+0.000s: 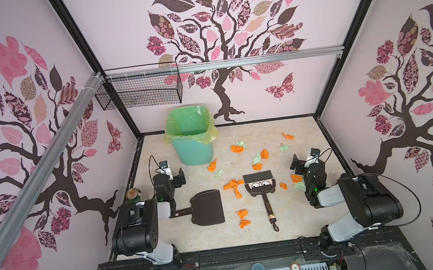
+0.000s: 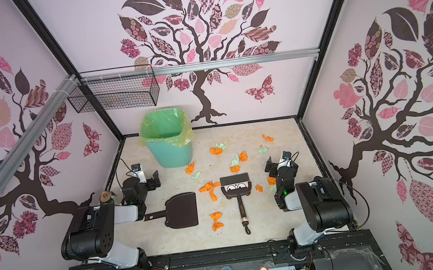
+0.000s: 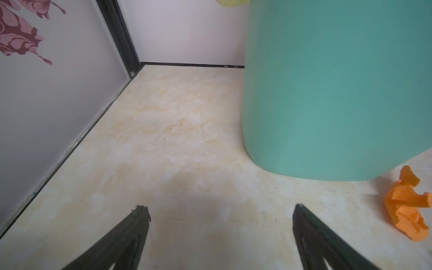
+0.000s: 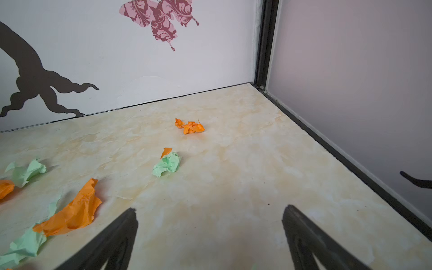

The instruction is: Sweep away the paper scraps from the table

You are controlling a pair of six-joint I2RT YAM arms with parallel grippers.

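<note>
Orange and mint-green paper scraps (image 1: 234, 185) lie scattered over the middle and right of the beige table (image 1: 296, 223) in both top views. My left gripper (image 1: 180, 178) stands open and empty just left of the bin, over bare table (image 3: 175, 140); one orange scrap (image 3: 406, 208) lies off to its side. My right gripper (image 1: 296, 164) hangs open and empty near the right wall. Ahead of it lie a green scrap (image 4: 167, 164) and an orange scrap (image 4: 190, 127). A larger orange scrap (image 4: 74, 212) lies beside one finger.
A mint-green bin (image 1: 192, 141) with a yellow liner stands at the back left. A dark dustpan (image 1: 208, 209) lies flat at the front left. A brush (image 1: 259, 187) with a cartoon face lies in the middle. A can (image 1: 133, 194) stands by the left wall.
</note>
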